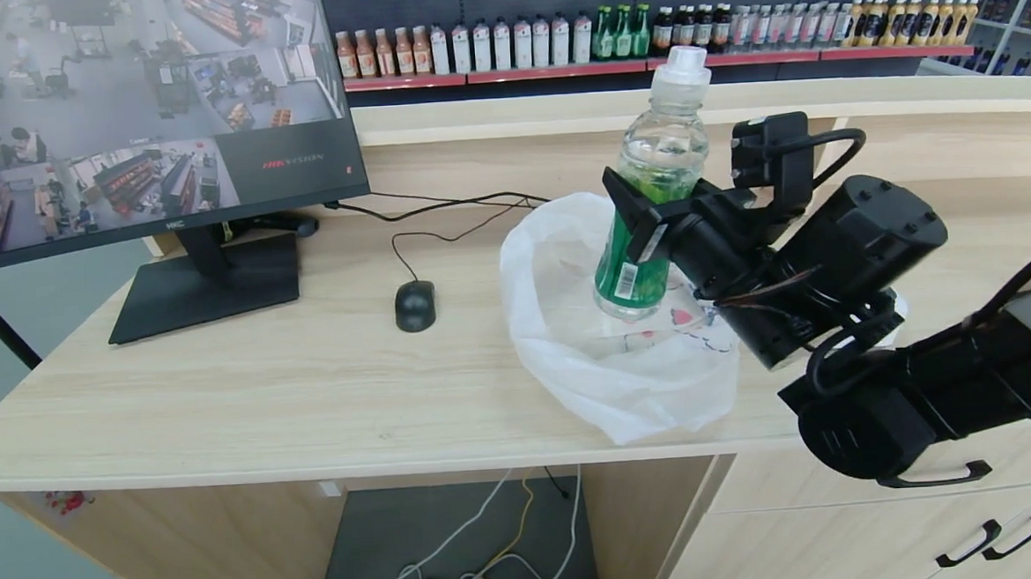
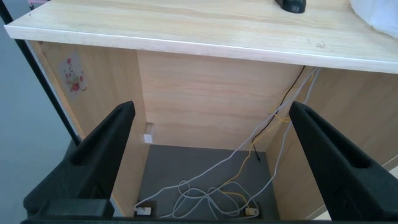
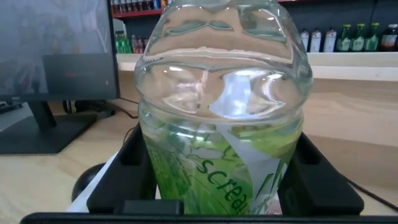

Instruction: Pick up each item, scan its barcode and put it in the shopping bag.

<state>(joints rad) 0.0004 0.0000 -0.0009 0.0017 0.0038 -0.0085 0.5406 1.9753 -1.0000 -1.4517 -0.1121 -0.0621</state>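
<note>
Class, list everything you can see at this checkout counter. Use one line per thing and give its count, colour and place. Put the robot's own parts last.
bottle: one, clear with a green label and white cap, held above the bag
shopping bag: one, white plastic, on the counter under the bottle
counter: one, light wood, across the scene
monitor: one, black, on the counter's left end
mouse: one, black, on the counter between monitor and bag
shelf bottles: many, mixed colours, in a row on the far shelf
cables: several, white and yellow, under the counter
drawer handles: three, black, on the cabinet front at the right
right gripper: one, black, shut on the bottle
left gripper: one, black, open, low in front of the counter
</note>
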